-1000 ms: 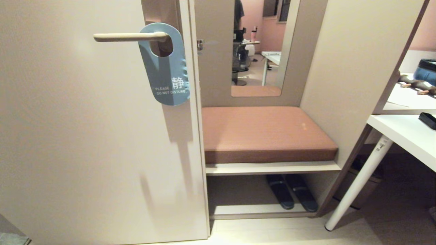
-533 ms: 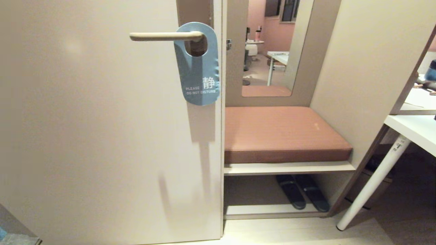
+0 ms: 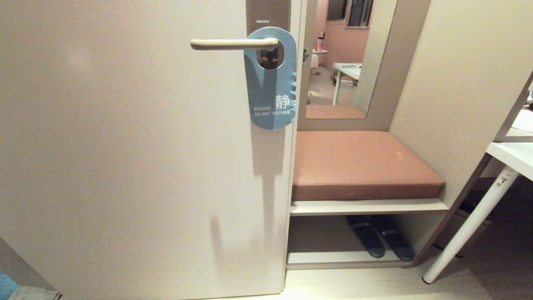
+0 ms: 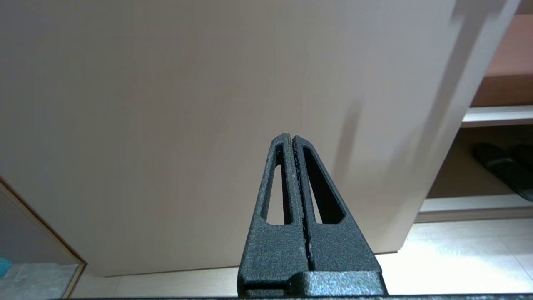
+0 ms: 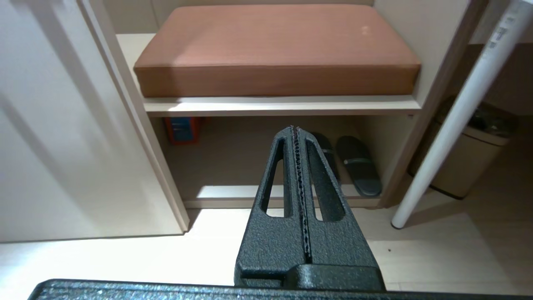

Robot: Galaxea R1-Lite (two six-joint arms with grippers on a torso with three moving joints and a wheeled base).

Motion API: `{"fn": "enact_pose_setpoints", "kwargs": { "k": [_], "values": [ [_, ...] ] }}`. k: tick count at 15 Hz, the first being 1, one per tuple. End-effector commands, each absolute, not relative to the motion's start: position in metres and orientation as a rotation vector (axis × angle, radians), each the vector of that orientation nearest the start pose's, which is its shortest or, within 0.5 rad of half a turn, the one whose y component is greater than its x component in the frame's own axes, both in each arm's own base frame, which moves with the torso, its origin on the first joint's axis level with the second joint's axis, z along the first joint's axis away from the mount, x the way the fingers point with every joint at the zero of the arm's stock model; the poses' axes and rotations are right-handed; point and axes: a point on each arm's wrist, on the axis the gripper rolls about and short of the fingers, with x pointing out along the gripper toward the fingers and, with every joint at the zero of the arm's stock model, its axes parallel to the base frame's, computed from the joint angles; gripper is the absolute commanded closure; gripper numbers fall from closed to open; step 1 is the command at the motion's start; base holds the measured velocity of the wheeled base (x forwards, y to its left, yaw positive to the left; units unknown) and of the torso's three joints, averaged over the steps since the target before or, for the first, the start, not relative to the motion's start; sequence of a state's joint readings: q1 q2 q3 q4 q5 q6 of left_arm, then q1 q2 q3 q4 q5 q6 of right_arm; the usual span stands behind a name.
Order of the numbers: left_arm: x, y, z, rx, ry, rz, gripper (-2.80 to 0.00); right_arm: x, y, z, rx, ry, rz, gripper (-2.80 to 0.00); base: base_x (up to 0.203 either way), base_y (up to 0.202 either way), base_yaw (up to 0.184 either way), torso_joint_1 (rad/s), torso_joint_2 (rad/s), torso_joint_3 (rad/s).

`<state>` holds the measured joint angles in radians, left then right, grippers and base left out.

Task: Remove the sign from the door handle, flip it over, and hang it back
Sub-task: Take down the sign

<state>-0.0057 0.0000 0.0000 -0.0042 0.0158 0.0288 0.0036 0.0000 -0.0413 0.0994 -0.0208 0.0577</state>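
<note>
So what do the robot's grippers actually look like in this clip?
Only the wrist views show them. The left gripper and the right gripper look alike: black, rough-textured, with two tapered fingers, each pierced by a long slot. Their inner faces carry a fine toothed strip. Both rise from a blocky black base. No cables or markings are visible, and neither arm appears in the head view.

My right gripper is pressed closed, empty; slippers lie just beyond, cushion farther.
</note>
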Motion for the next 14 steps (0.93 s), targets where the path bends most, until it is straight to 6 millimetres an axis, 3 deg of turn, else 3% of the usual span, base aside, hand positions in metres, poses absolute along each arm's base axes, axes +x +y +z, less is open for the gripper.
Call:
{"fn": "enact_pose_setpoints", "kwargs": {
  "k": [1,14],
  "values": [
    [-0.0227,0.0005,0.076,0.029,-0.003,0.011,0.0,-0.0261,-0.0006,0.0767,0.058,0.059,-0.02,0.0,0.0,0.0,0.0,0.0,0.0,0.0],
    [-0.0227,0.0005,0.076,0.031,-0.004,0.011,0.0,-0.0262,-0.0005,0.0767,0.042,0.059,-0.017,0.0,0.0,0.0,0.0,0.0,0.0,0.0]
  ]
}}
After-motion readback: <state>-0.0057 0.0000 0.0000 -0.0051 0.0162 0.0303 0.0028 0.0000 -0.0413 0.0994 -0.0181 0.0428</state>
